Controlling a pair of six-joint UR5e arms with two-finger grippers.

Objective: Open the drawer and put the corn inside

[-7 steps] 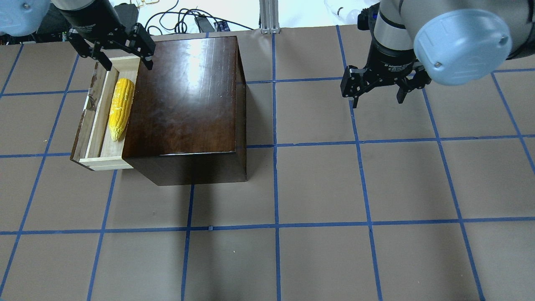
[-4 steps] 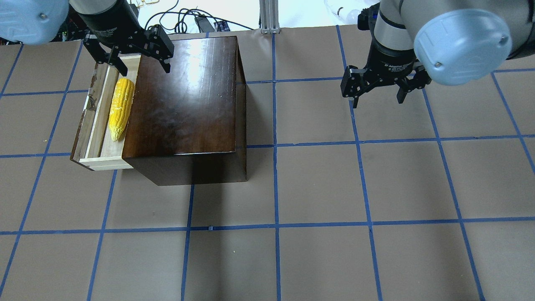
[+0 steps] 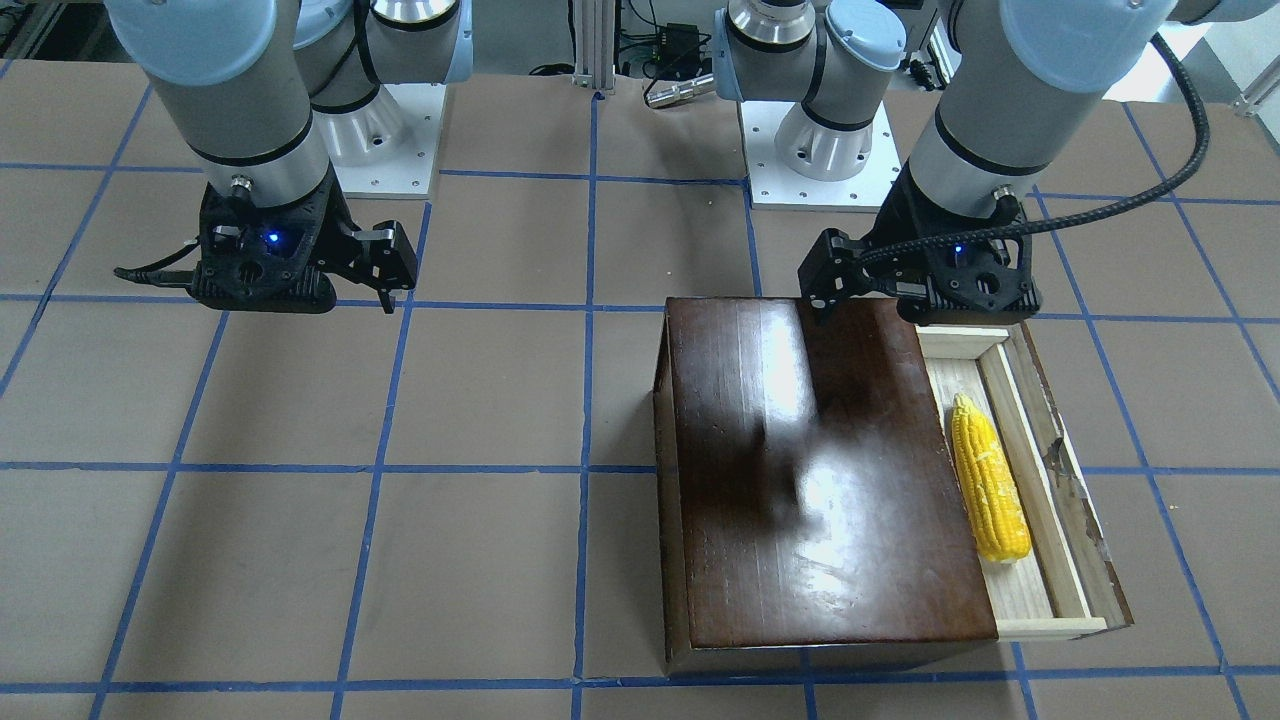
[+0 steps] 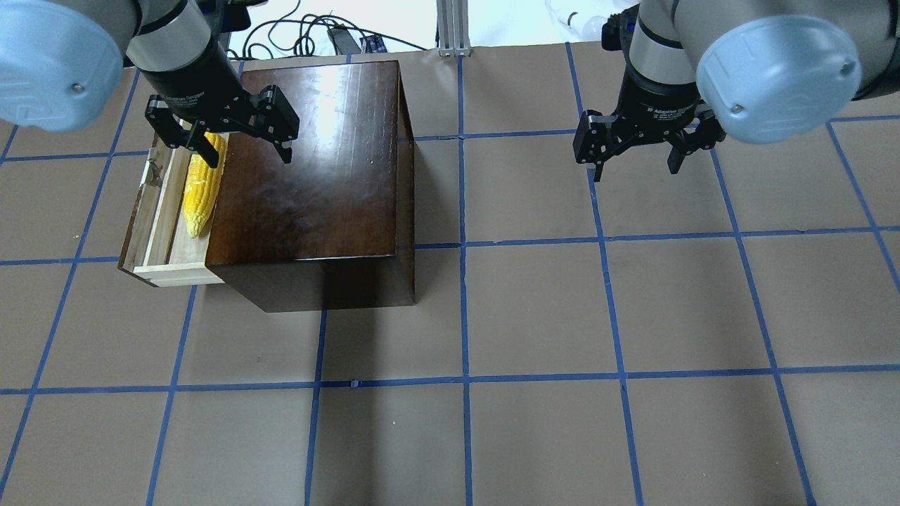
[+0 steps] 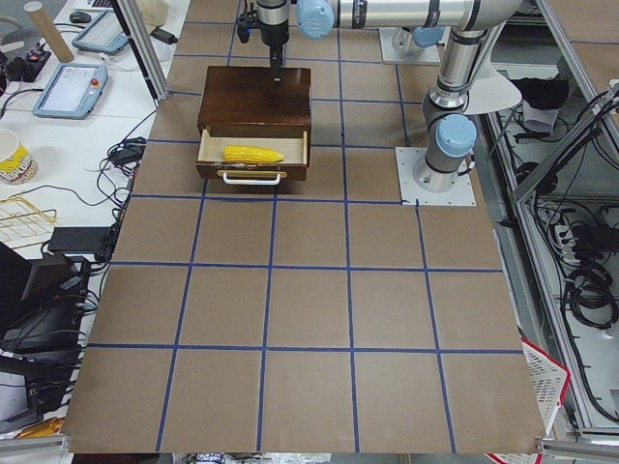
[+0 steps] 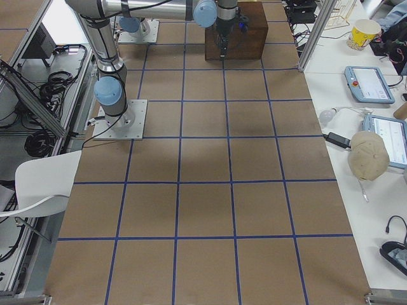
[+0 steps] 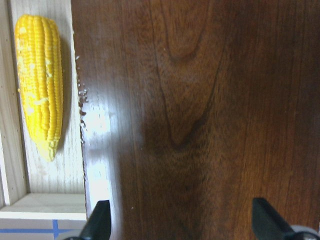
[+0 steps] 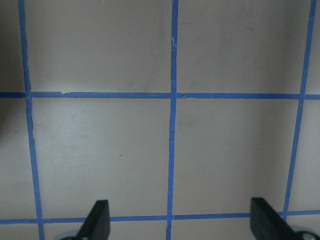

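The glossy dark-brown box (image 4: 309, 176) stands at the left of the overhead view. Its drawer (image 4: 158, 211) of pale wood is pulled out to the left. The yellow corn (image 4: 198, 193) lies lengthwise inside it, also seen in the front view (image 3: 988, 480) and the left wrist view (image 7: 40, 85). My left gripper (image 4: 247, 156) is open and empty. It hovers over the box top by the drawer-side edge, and one finger overlaps the corn's thick end in the overhead view. My right gripper (image 4: 636, 171) is open and empty above bare table far to the right.
The table is brown with a blue tape grid. Cables (image 4: 309, 35) and an aluminium post (image 4: 450, 28) lie beyond its far edge. The drawer's metal handle (image 5: 251, 178) sticks out from its chipped front panel.
My left gripper has moved from over the drawer's far end toward the robot and onto the box top, staying open. The corn, drawer and right arm have not moved.
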